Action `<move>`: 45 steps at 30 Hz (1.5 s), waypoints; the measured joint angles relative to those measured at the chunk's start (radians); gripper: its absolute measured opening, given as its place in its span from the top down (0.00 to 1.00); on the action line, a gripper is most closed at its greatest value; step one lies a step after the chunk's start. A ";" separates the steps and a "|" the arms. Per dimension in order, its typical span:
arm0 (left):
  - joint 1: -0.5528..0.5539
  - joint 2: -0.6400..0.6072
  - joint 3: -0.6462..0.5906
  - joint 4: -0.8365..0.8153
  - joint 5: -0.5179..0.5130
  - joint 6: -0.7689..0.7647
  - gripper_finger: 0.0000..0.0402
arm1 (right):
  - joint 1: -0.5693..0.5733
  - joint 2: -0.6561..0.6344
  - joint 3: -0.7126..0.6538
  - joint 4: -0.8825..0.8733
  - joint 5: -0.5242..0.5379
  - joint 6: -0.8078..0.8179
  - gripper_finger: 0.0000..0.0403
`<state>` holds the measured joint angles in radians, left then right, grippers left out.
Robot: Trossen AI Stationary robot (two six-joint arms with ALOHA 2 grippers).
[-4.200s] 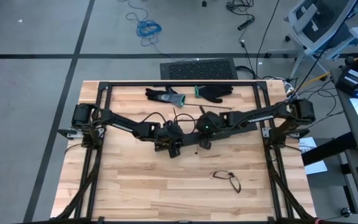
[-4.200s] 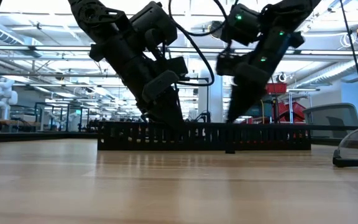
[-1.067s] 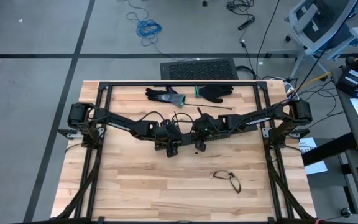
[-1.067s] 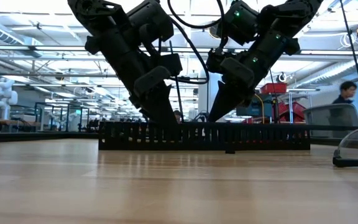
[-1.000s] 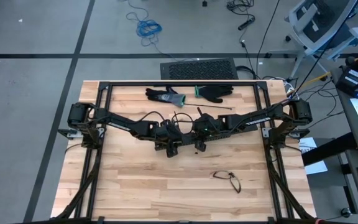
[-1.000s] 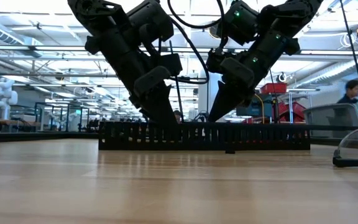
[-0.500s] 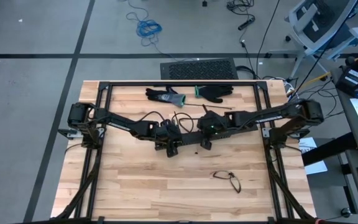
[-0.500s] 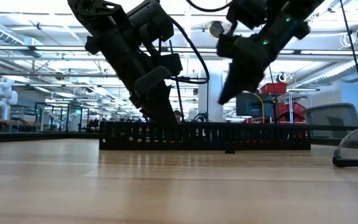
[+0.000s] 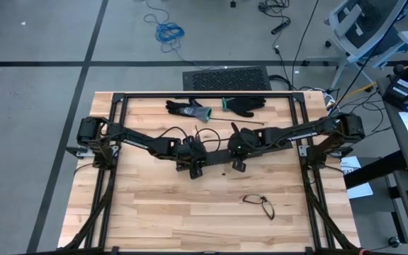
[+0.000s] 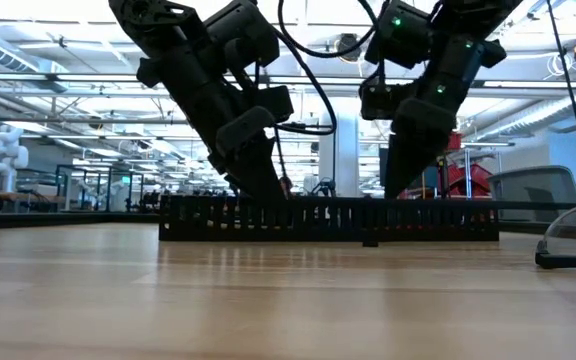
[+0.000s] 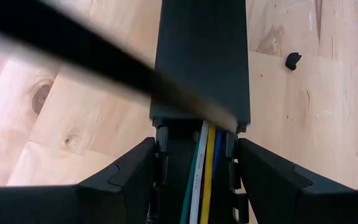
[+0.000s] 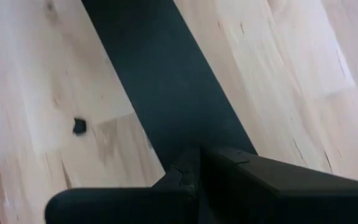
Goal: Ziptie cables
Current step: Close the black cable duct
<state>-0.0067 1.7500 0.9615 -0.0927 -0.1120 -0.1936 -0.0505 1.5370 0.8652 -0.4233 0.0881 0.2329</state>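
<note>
Our left gripper [image 11: 194, 180] straddles the black duct [image 11: 202, 59] and cables [image 11: 202, 180], half-open; our right gripper [image 12: 197, 168], closed, hovers at three o'clock.

The pale butcher-block wooden table [image 9: 190, 205] looks smooth with a soft sheen, its grain and knots plain. The long black slotted plastic duct [image 10: 328, 218] is matt. The thin green, white, yellow and blue cables [image 11: 204, 171] wear glossy plastic insulation, and the two dark gloves [image 9: 218, 107] look like knitted cloth.
</note>
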 joint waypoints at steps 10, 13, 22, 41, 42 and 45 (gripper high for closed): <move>0.000 0.000 0.000 0.001 0.000 0.007 0.47 | 0.000 0.139 0.007 0.221 -0.032 -0.008 1.00; 0.000 0.000 0.000 0.002 0.000 0.018 0.47 | 0.004 0.157 0.006 0.278 -0.042 0.006 1.00; 0.000 0.000 0.000 0.004 0.000 0.017 0.47 | 0.005 0.138 -0.001 0.336 -0.044 0.018 1.00; 0.000 0.001 0.002 -0.011 0.045 -0.116 0.23 | 0.005 0.136 -0.001 0.342 -0.043 0.021 1.00; 0.000 0.001 0.002 -0.022 0.058 -0.116 0.20 | 0.005 0.136 -0.001 0.342 -0.043 0.020 1.00; 0.001 -0.012 0.002 -0.105 0.120 -0.115 0.15 | 0.005 0.136 -0.001 0.344 -0.043 0.018 1.00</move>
<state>-0.0057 1.7378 0.9638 -0.1980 0.0084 -0.3084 -0.0456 1.6726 0.8639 -0.0795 0.0448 0.2504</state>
